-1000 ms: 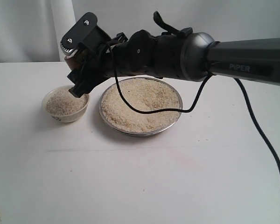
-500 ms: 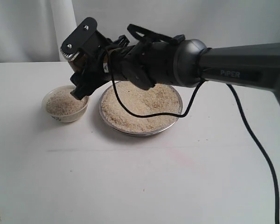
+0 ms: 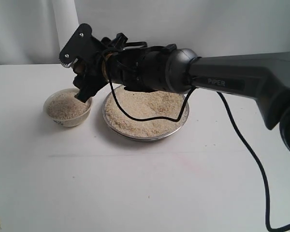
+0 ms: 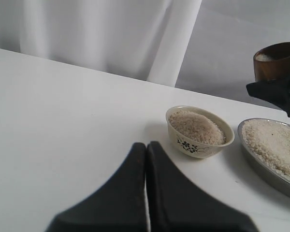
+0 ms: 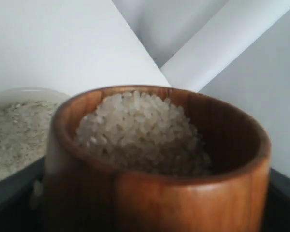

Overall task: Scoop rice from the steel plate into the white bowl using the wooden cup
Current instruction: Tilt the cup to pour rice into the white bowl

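Over the last second the right arm has pushed further toward 9 o'clock in the exterior view, its wrist housing now hanging over the steel plate [image 3: 145,137], while the right gripper [image 3: 81,72] has rolled and dropped slightly; its lower finger sits at about the 2 o'clock edge of the white bowl [image 3: 70,121]. Bowl and plate have not shifted. The right jaws are clamped around the wooden cup [image 5: 154,193], which the wrist views show still upright and loaded, so the carry looks finished and the tip-out not yet begun. The left gripper [image 4: 146,159] is idle high over the table [image 3: 135,193], well clear of the dishes, its fingers pressed together on nothing. The bowl stands at 9 o'clock of the plate, close beside it but apart. Materials: the rice [image 5: 140,130] is dry, pale, short-grained and loose, mounded slightly inside the cup; the cup is glossy reddish-brown turned wood with a thick rounded lip; the bowl is cream glazed ceramic with a small dark floral mark, already heaped near its rim; the plate is shallow bright metal, thin-rimmed, carrying a broad uneven bed of grain. In my judgement a quick pour risks spillover.
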